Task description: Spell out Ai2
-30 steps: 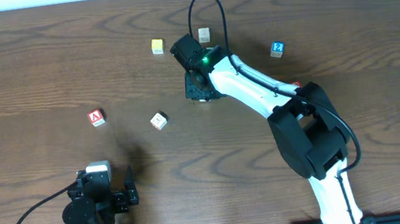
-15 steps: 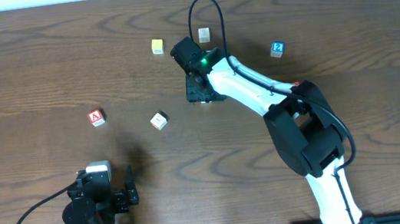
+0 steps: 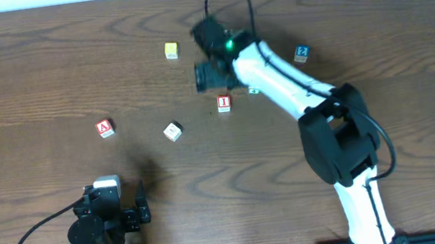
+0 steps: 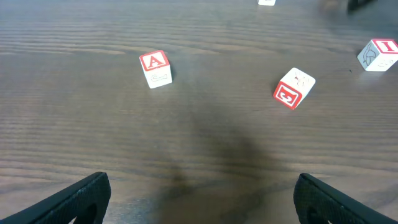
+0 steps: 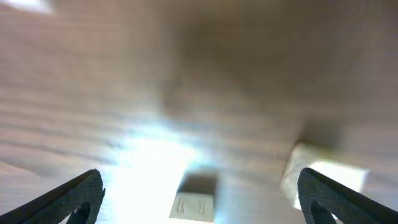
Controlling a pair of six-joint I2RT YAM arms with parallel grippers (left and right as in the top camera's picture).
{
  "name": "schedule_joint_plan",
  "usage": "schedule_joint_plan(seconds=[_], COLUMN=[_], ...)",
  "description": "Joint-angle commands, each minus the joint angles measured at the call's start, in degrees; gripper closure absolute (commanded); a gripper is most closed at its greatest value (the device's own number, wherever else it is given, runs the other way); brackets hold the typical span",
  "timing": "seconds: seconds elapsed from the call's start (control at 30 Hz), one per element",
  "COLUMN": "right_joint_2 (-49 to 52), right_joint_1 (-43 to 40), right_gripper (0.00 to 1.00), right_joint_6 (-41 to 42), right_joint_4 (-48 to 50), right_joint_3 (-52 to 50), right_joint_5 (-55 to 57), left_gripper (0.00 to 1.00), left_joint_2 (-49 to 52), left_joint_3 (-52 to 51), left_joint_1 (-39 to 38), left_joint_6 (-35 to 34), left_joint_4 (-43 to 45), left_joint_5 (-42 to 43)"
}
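Observation:
The A cube [image 3: 105, 128] lies at the left of the table and shows again as the A cube [image 4: 154, 67] in the left wrist view. The I cube [image 3: 223, 103] rests free mid-table, and the I cube [image 4: 378, 54] is at that view's right edge. The blue 2 cube [image 3: 301, 54] sits to the far right. My right gripper [image 3: 207, 75] hovers open just beyond the I cube. In its blurred view the right gripper [image 5: 200, 199] has a pale cube [image 5: 196, 204] lying below between the spread fingers, marking unreadable. My left gripper [image 3: 113, 205] stands open near the front edge, and the left gripper [image 4: 202, 202] holds nothing.
A red-marked cube with another symbol [image 3: 172, 131] lies between the A and I cubes, seen again as the red-marked cube [image 4: 292, 88]. A yellow cube [image 3: 171, 51] sits at the back. Another pale cube [image 5: 323, 174] shows blurred by the right finger.
My right gripper has opened and pulled away toward the far side, leaving the I cube on the table where it was hidden before. The left arm has not moved.

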Motion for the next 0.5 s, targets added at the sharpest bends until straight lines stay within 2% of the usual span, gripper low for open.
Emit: schedule_joint_plan(seconds=[0.0, 0.07, 0.2, 0.37, 0.47], right_joint_2=[0.02, 0.02, 0.02, 0.87, 2.56], right_joint_1=[-3.45, -5.42, -10.36, -17.64, -21.22], right_gripper=[0.01, 0.01, 0.01, 0.01, 0.02], right_joint_6=[-7.74, -11.26, -12.52, -7.37, -7.17], right_joint_4=[-1.77, -2.05, -1.92, -3.37, -4.59], right_joint_3=[8.41, 11.91, 15.41, 15.37, 15.37], right_joint_5=[0.61, 0.61, 1.73, 2.73, 1.95], left_gripper=[0.05, 0.05, 0.05, 0.05, 0.05], left_joint_2=[-0.37, -0.37, -0.37, -0.37, -0.37], left_joint_3=[-0.39, -0.39, -0.39, -0.39, -0.39], left_joint_1=[0.13, 0.13, 0.13, 0.13, 0.13], left_joint_6=[0.61, 0.61, 0.61, 0.63, 0.61], left_joint_4=[-0.02, -0.02, -0.02, -0.02, -0.02], left_joint_5=[-0.04, -0.04, -0.04, -0.04, -0.04])
